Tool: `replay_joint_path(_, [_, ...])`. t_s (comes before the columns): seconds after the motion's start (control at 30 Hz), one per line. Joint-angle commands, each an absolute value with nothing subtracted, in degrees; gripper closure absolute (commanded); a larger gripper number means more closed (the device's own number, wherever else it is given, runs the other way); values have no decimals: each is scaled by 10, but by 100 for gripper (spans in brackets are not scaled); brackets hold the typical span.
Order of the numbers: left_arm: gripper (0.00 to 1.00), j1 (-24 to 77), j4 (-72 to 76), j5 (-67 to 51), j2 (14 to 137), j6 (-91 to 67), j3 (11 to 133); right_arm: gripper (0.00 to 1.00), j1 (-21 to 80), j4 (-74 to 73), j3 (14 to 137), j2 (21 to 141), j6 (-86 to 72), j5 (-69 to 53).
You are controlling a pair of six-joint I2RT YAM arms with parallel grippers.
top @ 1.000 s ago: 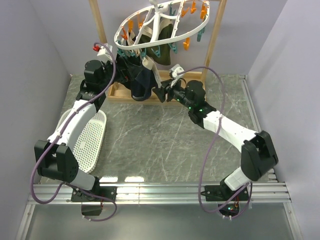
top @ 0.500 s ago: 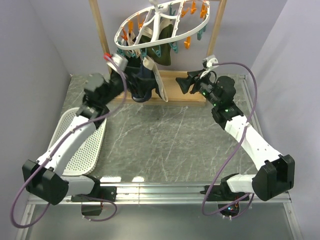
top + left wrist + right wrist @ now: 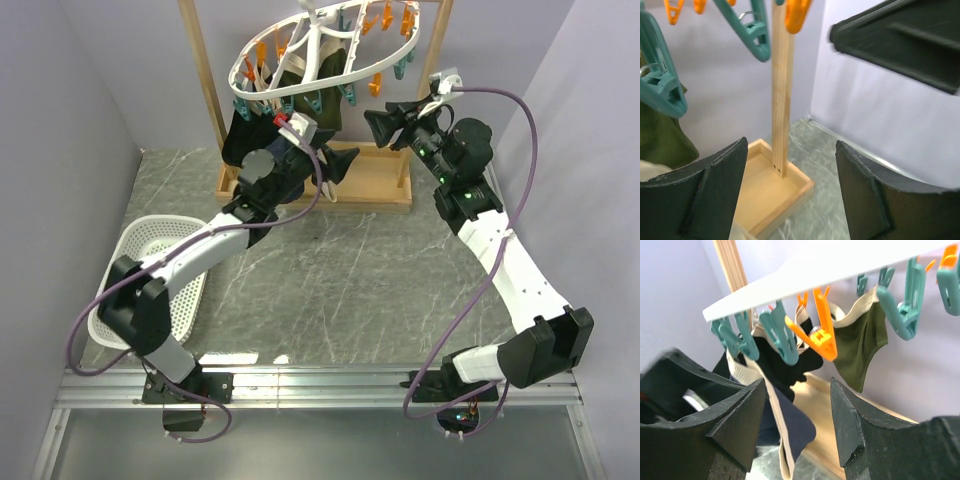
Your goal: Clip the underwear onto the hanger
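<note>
Hanger: hung tilted, top centre
Underwear: dangled under teal pegs, left of frame, apparently clipped
Left end effector: fingers apart, empty
Right end effector: fingers apart, empty
Remaining: perhaps a second clip

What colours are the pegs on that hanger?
Orange and teal pegs, clearest in the right wrist view.

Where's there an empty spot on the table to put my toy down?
The big bare patch is the middle of the table, between the white basket, the wooden tray and the arm bases. A smaller strip lies right of the tray. Under the hanger it's crowded: pegs, the underwear, the olive garment, the left gripper and the right gripper.
</note>
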State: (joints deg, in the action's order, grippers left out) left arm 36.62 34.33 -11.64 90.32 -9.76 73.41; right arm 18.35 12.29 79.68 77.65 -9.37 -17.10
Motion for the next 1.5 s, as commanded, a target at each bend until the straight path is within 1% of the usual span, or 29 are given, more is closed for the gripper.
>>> replay_joint_path(0.0, [25, 371, 444, -61, 930, -114, 788, 39, 176, 120, 836, 785, -99, -156])
replay_joint_path(0.1, [25, 371, 471, -42, 973, -120, 815, 39, 172, 116, 851, 790, -97, -152])
replay_joint_path(0.3, [26, 379, 498, -16, 1020, -141, 858, 39, 164, 117, 874, 799, -95, -146])
replay_joint_path(0.67, [27, 388, 520, 31, 1064, -152, 914, 39, 154, 117, 895, 801, -99, -149])
replay_joint_path(0.77, [29, 389, 522, 35, 1066, -153, 916, 40, 151, 112, 893, 795, -104, -157])
replay_joint_path(0.9, [30, 388, 524, 37, 1066, -153, 918, 46, 150, 97, 897, 789, -113, -179])
replay_joint_path(1.1, [36, 390, 522, 40, 1067, -148, 925, 53, 152, 85, 901, 787, -155, -218])
replay_joint_path(1.2, [41, 390, 526, 40, 1066, -145, 924, 55, 156, 82, 905, 788, -164, -223])
replay_joint_path(1.23, [44, 391, 528, 40, 1066, -142, 922, 55, 156, 82, 907, 789, -165, -226])
replay_joint_path(1.4, [50, 391, 534, 38, 1061, -137, 911, 56, 166, 79, 933, 805, -170, -230])
replay_joint_path(1.47, [55, 392, 536, 39, 1060, -132, 906, 57, 175, 72, 951, 811, -164, -226])
